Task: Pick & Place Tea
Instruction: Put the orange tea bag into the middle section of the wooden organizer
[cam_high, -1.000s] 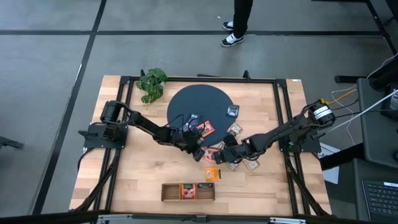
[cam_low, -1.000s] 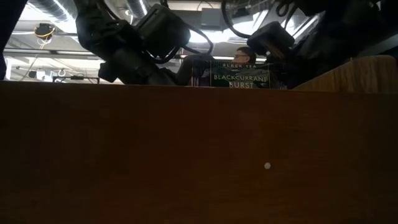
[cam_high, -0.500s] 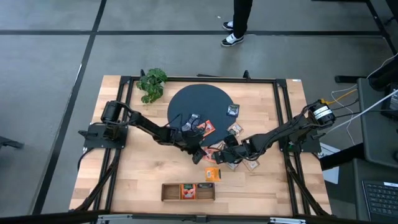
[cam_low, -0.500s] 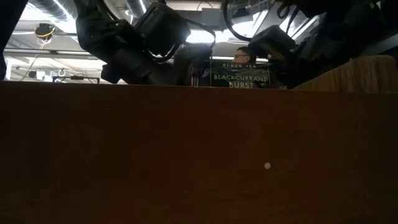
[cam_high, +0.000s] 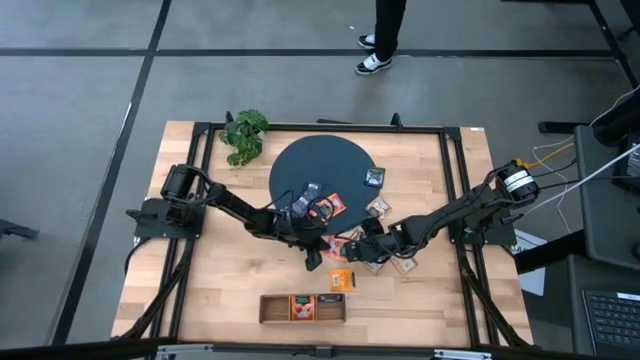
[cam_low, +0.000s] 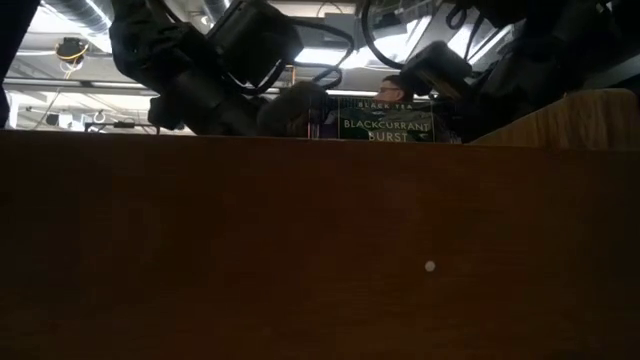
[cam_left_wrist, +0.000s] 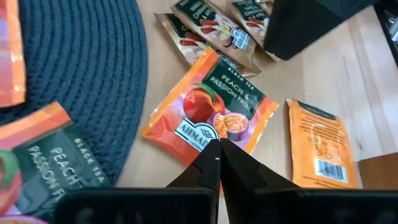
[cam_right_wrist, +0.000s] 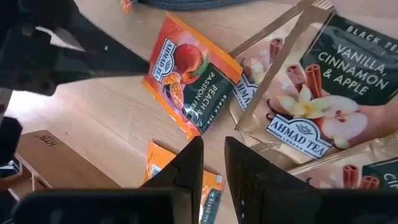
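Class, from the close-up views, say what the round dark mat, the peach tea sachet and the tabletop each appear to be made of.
The dark mat looks like woven or braided fibre: ribbed, matte rows. The peach sachet seems a printed foil or coated paper, smooth with crimped edges. The tabletop looks like light, sealed wood, showing grain lines.

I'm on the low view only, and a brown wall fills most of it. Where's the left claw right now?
Observer: The left claw is shut, its tips at the edge of a peach tea bag lying on the wood beside the round mat.
Operator: And the right claw?
Observer: The right claw is slightly open over the table, near that same bag, with vanilla tea bags beside it.
Operator: Anything in the tray?
Observer: The tray has an orange tea bag in its middle compartment.
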